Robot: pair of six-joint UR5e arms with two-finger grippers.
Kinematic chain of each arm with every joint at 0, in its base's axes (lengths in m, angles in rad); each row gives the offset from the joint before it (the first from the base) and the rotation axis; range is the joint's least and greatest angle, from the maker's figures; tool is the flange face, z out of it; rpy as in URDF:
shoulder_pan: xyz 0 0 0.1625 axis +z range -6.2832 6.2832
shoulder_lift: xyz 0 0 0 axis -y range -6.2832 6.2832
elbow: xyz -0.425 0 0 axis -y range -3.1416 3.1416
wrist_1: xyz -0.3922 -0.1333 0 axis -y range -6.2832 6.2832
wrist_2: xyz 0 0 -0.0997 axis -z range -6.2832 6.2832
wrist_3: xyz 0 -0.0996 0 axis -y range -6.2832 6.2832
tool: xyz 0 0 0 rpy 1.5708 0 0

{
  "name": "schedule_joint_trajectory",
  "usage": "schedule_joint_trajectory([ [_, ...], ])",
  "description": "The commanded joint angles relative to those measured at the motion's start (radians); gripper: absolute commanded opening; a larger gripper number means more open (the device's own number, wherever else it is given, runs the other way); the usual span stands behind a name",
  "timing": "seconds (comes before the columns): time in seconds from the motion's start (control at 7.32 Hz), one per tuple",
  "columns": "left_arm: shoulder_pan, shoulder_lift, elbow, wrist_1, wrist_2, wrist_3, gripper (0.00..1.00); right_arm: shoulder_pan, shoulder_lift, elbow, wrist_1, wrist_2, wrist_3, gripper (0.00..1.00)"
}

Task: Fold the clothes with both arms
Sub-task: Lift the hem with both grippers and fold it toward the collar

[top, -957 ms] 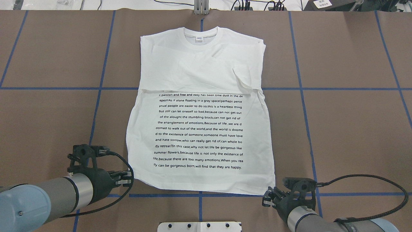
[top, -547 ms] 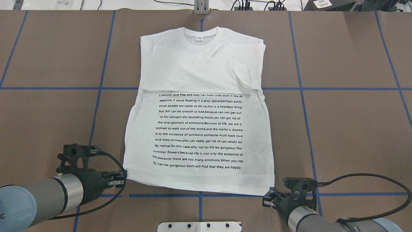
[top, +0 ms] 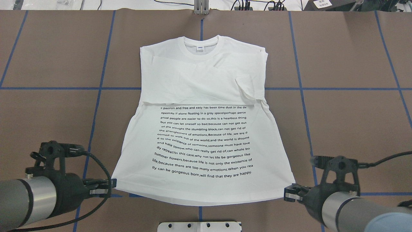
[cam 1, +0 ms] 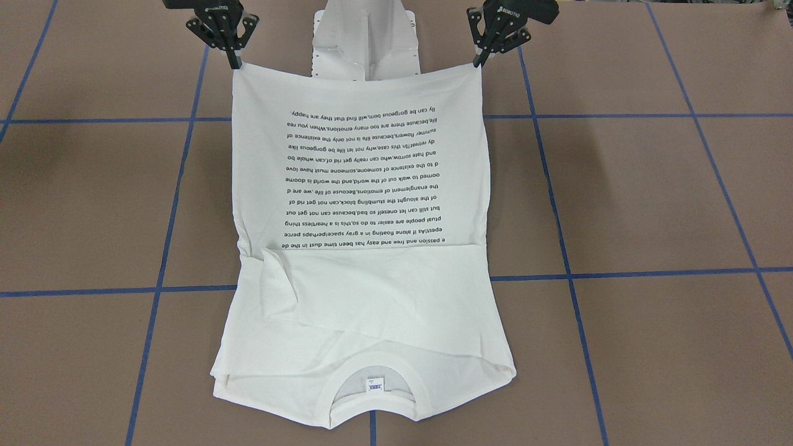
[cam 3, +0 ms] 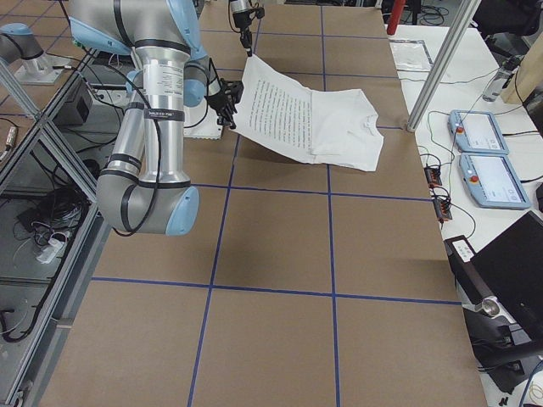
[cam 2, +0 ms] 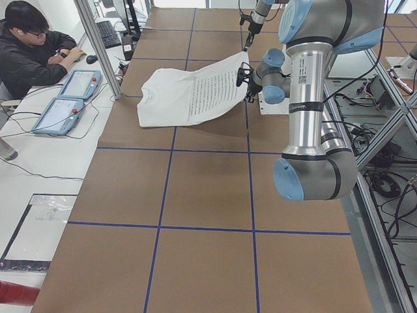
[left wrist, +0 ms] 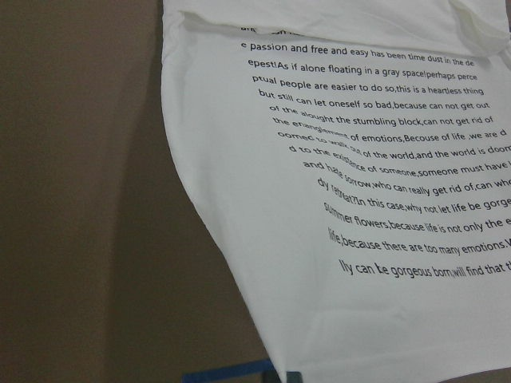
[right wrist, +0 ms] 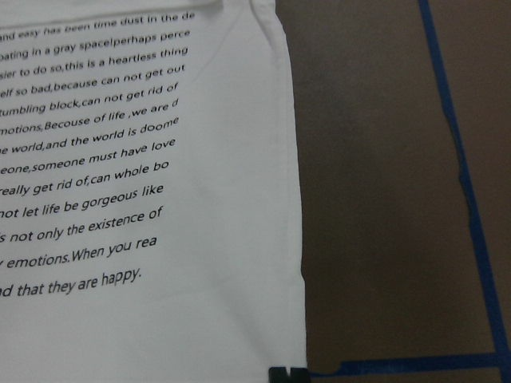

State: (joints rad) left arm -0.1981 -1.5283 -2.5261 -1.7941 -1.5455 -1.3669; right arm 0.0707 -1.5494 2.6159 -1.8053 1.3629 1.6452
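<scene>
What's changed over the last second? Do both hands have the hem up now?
Yes. The left hand and right hand swung outward and rose. Each now pinches a hem corner of the shirt, holding the hem stretched above the table. The shirt slid toward the robot, and its collar went with it. The sleeves stay folded across the chest, and the collar end still lies flat.

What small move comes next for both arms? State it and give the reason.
Probably carry the lifted hem forward toward the collar, both arms together. The left end effector and right end effector each pinch a bottom corner of the shirt, the hem hangs raised off the table, and the sleeves already lie folded across the chest.
</scene>
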Motion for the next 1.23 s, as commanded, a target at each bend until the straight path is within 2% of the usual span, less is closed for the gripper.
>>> schedule_joint_trajectory([
  [0.0,-0.123,-0.117,-0.129,0.232,-0.158,0.085,0.0,0.21,0.221,0.101,-0.297,0.218,-0.121,0.0],
  [0.14,-0.167,-0.194,-0.094,0.301,-0.162,0.127,0.0,0.277,0.349,0.055,-0.372,0.222,-0.216,0.0],
  [0.27,-0.247,-0.301,-0.02,0.358,-0.165,0.197,0.0,0.352,0.42,-0.001,-0.402,0.231,-0.281,0.0],
  [0.41,-0.342,-0.391,0.078,0.384,-0.166,0.256,0.0,0.453,0.469,-0.063,-0.398,0.283,-0.348,0.0],
  [0.55,-0.424,-0.438,0.171,0.383,-0.214,0.308,0.0,0.551,0.52,-0.15,-0.393,0.353,-0.413,0.0],
  [0.68,-0.495,-0.485,0.252,0.38,-0.238,0.365,0.0,0.608,0.588,-0.263,-0.39,0.357,-0.445,0.0],
  [0.82,-0.527,-0.528,0.339,0.374,-0.239,0.386,0.0,0.657,0.618,-0.349,-0.334,0.361,-0.476,0.0],
  [1.09,-0.558,-0.572,0.51,0.262,-0.231,0.393,0.0,0.713,0.621,-0.576,-0.109,0.36,-0.501,0.0],
])
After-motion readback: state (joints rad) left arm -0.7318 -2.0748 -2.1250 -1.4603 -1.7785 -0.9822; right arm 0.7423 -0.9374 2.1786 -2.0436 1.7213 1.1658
